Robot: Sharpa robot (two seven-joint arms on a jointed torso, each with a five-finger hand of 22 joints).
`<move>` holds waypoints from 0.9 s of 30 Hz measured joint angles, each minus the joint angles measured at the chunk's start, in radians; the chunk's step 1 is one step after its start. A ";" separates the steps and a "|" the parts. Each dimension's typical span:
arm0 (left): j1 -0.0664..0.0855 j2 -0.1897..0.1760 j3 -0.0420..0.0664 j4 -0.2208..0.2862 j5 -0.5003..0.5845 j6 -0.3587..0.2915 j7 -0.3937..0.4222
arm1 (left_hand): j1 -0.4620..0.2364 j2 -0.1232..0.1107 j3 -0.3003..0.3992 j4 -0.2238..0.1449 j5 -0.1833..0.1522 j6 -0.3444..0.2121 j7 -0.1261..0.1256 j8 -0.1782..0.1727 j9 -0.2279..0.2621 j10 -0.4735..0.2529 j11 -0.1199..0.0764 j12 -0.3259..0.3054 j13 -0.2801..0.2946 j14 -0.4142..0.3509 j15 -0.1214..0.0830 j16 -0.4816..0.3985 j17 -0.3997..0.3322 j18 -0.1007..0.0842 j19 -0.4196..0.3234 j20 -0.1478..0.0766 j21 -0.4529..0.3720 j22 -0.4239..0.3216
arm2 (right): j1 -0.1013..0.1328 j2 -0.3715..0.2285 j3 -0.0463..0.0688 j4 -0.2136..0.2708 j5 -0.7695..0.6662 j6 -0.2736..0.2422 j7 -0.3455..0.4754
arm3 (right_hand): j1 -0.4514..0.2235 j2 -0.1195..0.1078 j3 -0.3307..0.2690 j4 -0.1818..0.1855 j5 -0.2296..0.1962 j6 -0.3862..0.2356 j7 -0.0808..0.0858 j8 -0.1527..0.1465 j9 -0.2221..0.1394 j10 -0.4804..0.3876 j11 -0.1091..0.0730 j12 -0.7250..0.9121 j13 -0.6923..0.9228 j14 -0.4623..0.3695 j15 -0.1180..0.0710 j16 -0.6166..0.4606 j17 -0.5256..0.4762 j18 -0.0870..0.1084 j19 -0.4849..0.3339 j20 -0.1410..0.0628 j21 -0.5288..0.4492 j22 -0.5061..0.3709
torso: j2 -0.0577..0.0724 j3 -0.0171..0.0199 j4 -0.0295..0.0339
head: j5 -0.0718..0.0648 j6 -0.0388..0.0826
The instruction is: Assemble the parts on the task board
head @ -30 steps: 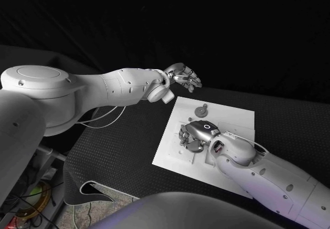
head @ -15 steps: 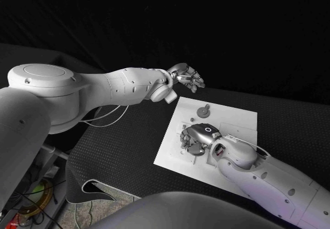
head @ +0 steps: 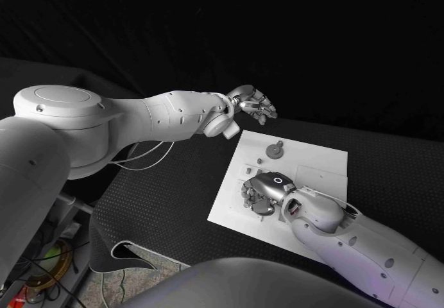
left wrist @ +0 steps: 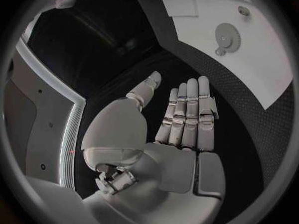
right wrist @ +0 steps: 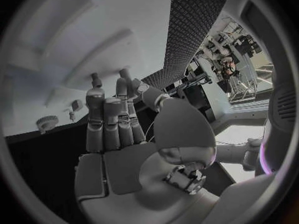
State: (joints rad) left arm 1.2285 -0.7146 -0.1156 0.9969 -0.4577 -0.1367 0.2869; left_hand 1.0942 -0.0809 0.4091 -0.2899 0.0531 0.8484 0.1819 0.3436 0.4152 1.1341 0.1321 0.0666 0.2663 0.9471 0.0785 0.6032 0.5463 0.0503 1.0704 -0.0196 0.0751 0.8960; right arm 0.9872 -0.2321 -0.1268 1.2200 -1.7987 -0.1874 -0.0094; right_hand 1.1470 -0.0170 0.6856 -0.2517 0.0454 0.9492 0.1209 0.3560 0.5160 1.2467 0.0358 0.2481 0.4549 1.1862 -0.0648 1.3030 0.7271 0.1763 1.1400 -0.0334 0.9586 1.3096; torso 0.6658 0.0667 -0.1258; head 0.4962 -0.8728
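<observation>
The white task board (head: 319, 159) lies in the middle of the black table. A grey gear-shaped part (head: 276, 150) sits near its far edge, also seen as the gear (left wrist: 226, 35) and the gear (right wrist: 47, 122). My right hand (head: 264, 192) is low over the board's left-middle, fingers pointing down at the surface. In the right wrist view its fingers (right wrist: 112, 117) reach toward the board, thumb close beside them; whether anything is pinched is hidden. A small peg-like part (right wrist: 76, 105) stands near them. My left hand (head: 251, 102) hovers beyond the board's far left corner, fingers (left wrist: 190, 114) straight and holding nothing.
Raised outlines and recesses mark the board's right half (head: 319, 174). The black textured table (head: 157, 199) spreads to the left of the board. The table's left edge drops off near cables (head: 37, 269) on the floor.
My right hand has slid a little toward the board's near edge. The left hand has barely moved.
</observation>
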 measured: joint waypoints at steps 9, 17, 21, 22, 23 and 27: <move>0.000 0.001 0.000 -0.001 0.000 0.000 0.000 | 0.000 0.000 0.000 0.000 0.000 0.000 0.000 0.000 0.000 0.000 0.000 0.000 0.000 0.000 0.000 0.000 0.000 0.000 0.000 0.000 0.000 0.000 | -0.004 0.004 0.001 -0.003 0.000 0.000 0.001 | -0.004 0.004 0.003 -0.003 -0.003 -0.002 0.002 0.000 0.000 0.000 0.000 0.002 -0.001 -0.003 -0.002 -0.004 0.000 0.000 0.000 0.000 0.000 0.000 | 0.000 -0.0003 -0.0001 | 0.003 0.000; 0.000 0.001 0.000 -0.002 0.000 0.000 -0.001 | 0.000 0.000 0.000 0.000 0.000 0.000 0.000 0.000 0.000 0.000 0.000 0.000 0.000 0.000 0.000 0.000 0.001 0.000 0.000 0.000 0.000 -0.001 | -0.007 0.006 -0.001 -0.004 -0.001 -0.002 0.005 | -0.004 0.004 0.003 -0.003 -0.003 -0.003 0.003 0.000 0.000 0.000 0.000 -0.003 -0.001 -0.003 -0.002 -0.004 0.000 0.000 0.000 0.000 0.000 0.000 | 0.000 -0.0008 0.0006 | 0.006 0.000; 0.000 0.001 0.000 -0.002 0.000 0.000 -0.001 | 0.000 0.000 0.000 0.000 0.000 0.000 0.000 0.000 -0.001 0.000 0.000 0.000 0.000 0.000 0.000 0.000 0.001 0.000 0.000 0.000 0.000 -0.001 | -0.008 0.001 -0.001 0.001 -0.001 -0.003 0.006 | -0.004 0.004 0.002 -0.004 -0.003 -0.003 0.003 0.000 0.000 0.000 0.000 -0.004 -0.001 -0.003 -0.002 -0.004 0.000 0.000 0.000 0.000 0.000 0.000 | 0.000 -0.0012 0.0002 | 0.008 0.000; 0.000 0.001 0.000 -0.002 0.000 0.000 -0.001 | 0.000 0.000 0.000 0.000 0.000 0.000 0.000 0.000 -0.001 0.000 0.000 0.000 0.000 0.000 0.000 0.000 0.001 0.000 0.000 0.000 0.000 -0.001 | -0.008 0.000 -0.001 0.002 -0.001 -0.003 0.006 | -0.004 0.004 0.002 -0.004 -0.003 -0.002 0.002 0.000 0.000 0.000 0.000 -0.004 -0.001 -0.003 -0.002 -0.004 0.000 0.000 -0.001 0.001 0.000 0.000 | 0.000 -0.0012 0.0001 | 0.009 0.000; 0.000 0.001 0.000 -0.002 0.000 0.000 -0.001 | 0.000 0.000 0.000 0.000 0.000 0.000 0.000 0.000 -0.001 0.000 0.000 0.000 0.000 0.000 0.000 0.000 0.001 0.000 0.000 0.000 0.000 -0.001 | -0.008 -0.001 -0.001 0.003 -0.001 -0.003 0.006 | -0.004 0.004 0.002 -0.004 -0.003 -0.002 0.001 0.000 0.000 0.000 0.000 -0.004 -0.001 -0.003 -0.002 -0.004 0.000 0.000 -0.001 0.001 0.000 0.000 | 0.000 -0.0012 0.0001 | 0.009 0.000; 0.000 0.001 0.000 -0.003 0.000 0.000 -0.001 | 0.000 0.000 0.000 0.000 0.000 0.000 0.000 0.000 -0.001 0.000 0.000 0.000 -0.001 0.000 0.000 -0.004 0.002 0.000 0.000 0.000 0.000 -0.001 | -0.010 -0.007 -0.004 0.007 -0.001 -0.003 0.006 | -0.004 0.004 0.001 -0.004 -0.004 0.000 0.000 0.000 0.000 0.001 0.000 -0.004 -0.001 -0.003 -0.002 -0.004 0.000 0.000 0.002 -0.002 0.000 0.000 | 0.000 -0.0010 -0.0004 | 0.010 0.000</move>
State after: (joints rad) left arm 1.2285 -0.7139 -0.1156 0.9943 -0.4577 -0.1365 0.2859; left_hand 1.0942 -0.0809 0.4091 -0.2899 0.0531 0.8484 0.1819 0.3436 0.4145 1.1341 0.1320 0.0665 0.2655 0.9471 0.0784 0.5994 0.5479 0.0502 1.0704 -0.0195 0.0751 0.8953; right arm 0.9775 -0.2386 -0.1308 1.2270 -1.8002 -0.1908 -0.0036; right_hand 1.1428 -0.0131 0.6869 -0.2560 0.0416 0.9489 0.1211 0.3560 0.5157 1.2473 0.0357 0.2444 0.4538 1.1836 -0.0668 1.2991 0.7272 0.1764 1.1419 -0.0350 0.9586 1.3095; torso 0.6659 0.0658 -0.1262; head 0.5061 -0.8728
